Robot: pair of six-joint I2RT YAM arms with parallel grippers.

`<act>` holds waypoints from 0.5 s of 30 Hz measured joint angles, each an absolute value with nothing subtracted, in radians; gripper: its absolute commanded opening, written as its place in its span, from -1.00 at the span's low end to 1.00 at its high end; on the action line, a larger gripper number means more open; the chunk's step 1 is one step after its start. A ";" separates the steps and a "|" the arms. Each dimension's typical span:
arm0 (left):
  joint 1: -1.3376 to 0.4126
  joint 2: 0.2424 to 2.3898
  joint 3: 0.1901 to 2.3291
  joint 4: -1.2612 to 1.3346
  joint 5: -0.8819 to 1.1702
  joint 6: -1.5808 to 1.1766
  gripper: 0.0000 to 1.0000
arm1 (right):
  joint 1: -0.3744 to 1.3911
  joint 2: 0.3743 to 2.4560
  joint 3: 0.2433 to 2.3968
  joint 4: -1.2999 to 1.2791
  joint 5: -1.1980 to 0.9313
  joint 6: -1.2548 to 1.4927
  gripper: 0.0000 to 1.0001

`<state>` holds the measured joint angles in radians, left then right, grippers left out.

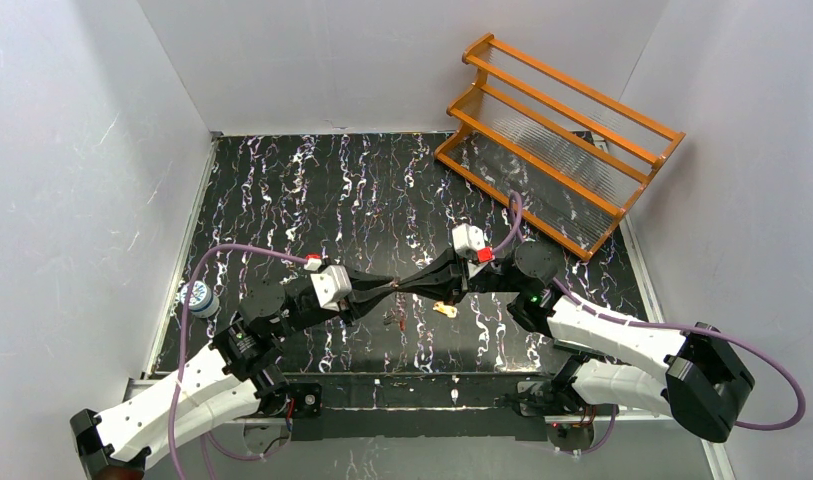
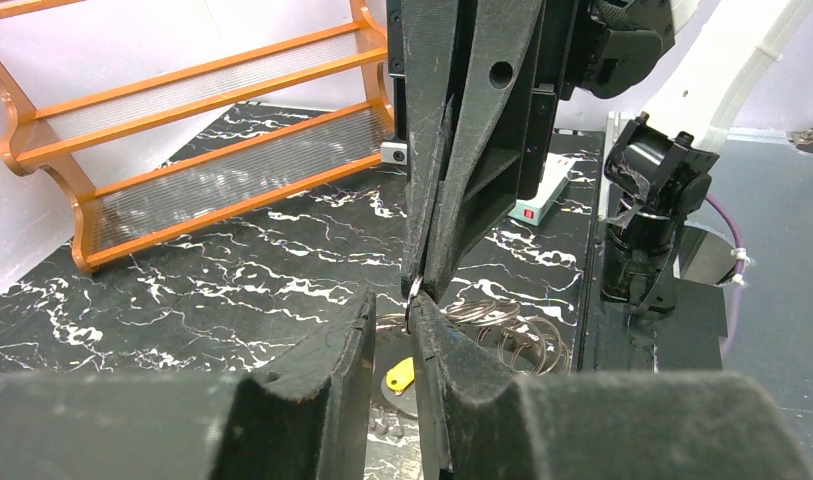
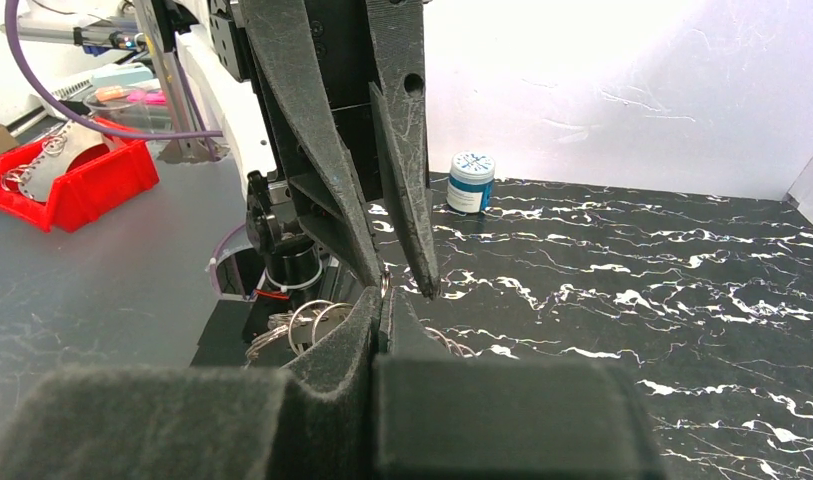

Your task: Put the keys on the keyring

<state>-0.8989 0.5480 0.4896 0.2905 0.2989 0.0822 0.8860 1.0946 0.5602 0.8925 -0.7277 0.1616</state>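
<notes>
Both grippers meet tip to tip over the middle of the black marbled table. My right gripper [image 1: 416,282] [image 3: 384,297] [image 2: 420,285] is shut on a small silvery ring, the keyring [image 2: 414,292] [image 3: 385,283], which stands edge-on at its tips. My left gripper [image 1: 400,288] [image 2: 393,302] [image 3: 405,286] is open by a narrow gap, and one of its fingers [image 2: 432,335] touches the ring. A yellow-gold key [image 1: 444,309] [image 2: 402,375] lies flat on the table below and shows through that gap. No silvery key can be made out.
A loose bunch of thin wire loops [image 2: 512,330] [image 3: 302,320] hangs in the air below the gripper tips. A small reddish-brown thing [image 1: 394,320] lies near the key. An orange rack [image 1: 557,135] [image 2: 202,130] stands at the back right. A blue-lidded jar [image 1: 197,297] [image 3: 471,181] stands at the left.
</notes>
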 measured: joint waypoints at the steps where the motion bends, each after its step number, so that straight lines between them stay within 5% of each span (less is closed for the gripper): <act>1: -0.899 0.548 0.490 0.291 0.300 0.083 -0.65 | 0.886 1.095 0.560 0.893 -0.729 0.162 -0.97; 8: -0.899 0.549 0.490 0.292 0.302 0.082 -0.60 | 0.886 1.095 0.560 0.894 -0.730 0.164 -0.97; 12: -0.899 0.549 0.490 0.291 0.298 0.086 -0.36 | 0.885 1.095 0.559 0.897 -0.735 0.167 -0.97; 15: -0.899 0.545 0.490 0.289 0.291 0.087 -0.65 | 0.886 1.094 0.559 0.900 -0.737 0.170 -0.97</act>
<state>-0.8989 0.5453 0.4896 0.2890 0.2913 0.0872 0.8856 1.0943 0.5587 0.8997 -0.7372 0.1696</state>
